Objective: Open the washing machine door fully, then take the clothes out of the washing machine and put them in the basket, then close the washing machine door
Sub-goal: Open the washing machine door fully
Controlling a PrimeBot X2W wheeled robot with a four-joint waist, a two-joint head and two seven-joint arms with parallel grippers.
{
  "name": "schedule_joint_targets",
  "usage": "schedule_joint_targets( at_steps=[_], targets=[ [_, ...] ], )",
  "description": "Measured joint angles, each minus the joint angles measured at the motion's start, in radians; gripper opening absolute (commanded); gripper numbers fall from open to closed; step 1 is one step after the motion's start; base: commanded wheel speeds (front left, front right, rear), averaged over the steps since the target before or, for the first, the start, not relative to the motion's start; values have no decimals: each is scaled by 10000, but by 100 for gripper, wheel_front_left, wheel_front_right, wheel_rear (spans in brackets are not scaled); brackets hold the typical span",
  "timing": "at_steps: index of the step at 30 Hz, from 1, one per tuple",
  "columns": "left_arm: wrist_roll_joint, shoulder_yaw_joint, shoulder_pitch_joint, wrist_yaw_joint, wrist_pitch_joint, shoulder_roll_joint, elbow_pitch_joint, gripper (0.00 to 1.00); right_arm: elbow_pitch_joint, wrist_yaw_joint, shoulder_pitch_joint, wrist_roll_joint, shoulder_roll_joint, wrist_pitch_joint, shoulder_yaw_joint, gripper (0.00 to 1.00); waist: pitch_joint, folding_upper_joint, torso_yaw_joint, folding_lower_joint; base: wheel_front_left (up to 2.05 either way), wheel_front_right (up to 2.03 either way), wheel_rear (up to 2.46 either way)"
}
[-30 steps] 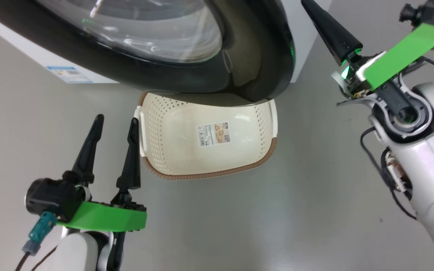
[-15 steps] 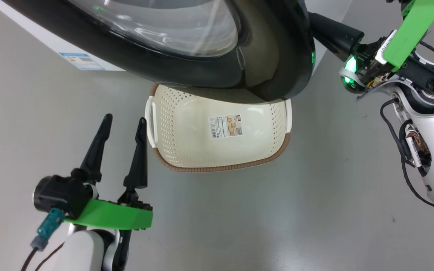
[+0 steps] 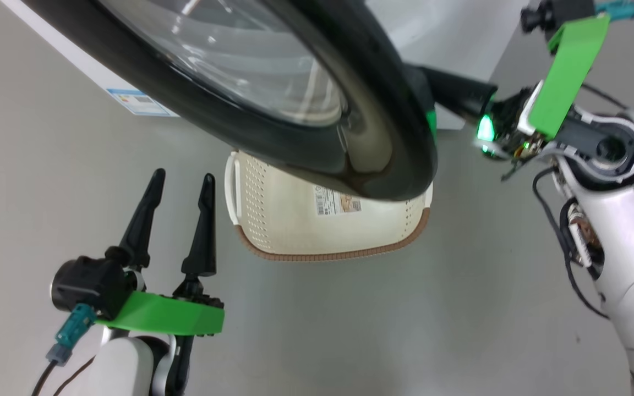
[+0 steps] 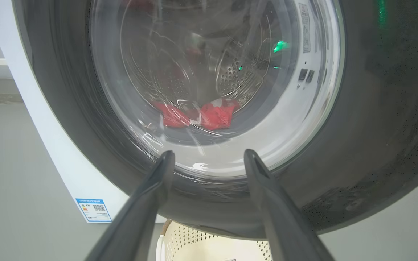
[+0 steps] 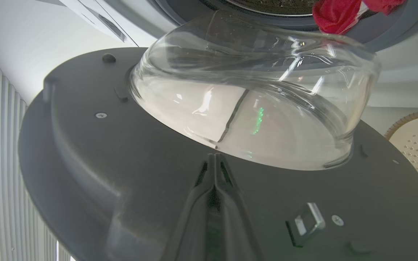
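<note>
Holding left gripper (image 3: 183, 175) wide and empty near basket (image 3: 339, 256) on floor (image 3: 350, 330), pointing right gripper (image 5: 214, 156), pinched shut on nothing, at inner face of door (image 3: 350, 126) just under glass bowl (image 5: 252, 98), standing ajar above basket, showing red clothes (image 4: 209, 116) lying in drum (image 4: 238, 69).

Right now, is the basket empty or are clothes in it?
Empty where visible: the basket shows a bare bottom and paper label, though the door covers its far part. The red clothes lie in the drum.
</note>
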Motion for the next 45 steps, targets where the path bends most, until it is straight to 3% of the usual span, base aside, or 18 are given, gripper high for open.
schedule_joint_targets(
  at_steps=[19,28,45],
  targets=[
    [-276,15,521,261,0,0,125,100,123,-2,1803,-581,583,867,67,0,-1531,0,771,0,0,0,0],
    [-276,71,948,261,0,6,305,100,334,-2,2569,-600,940,882,230,0,-2373,0,1141,0,0,0,0],
    [-155,81,1519,163,0,56,637,100,986,-2,3173,-178,1043,349,1166,0,-3537,0,2116,0,0,0,0]
  ],
)
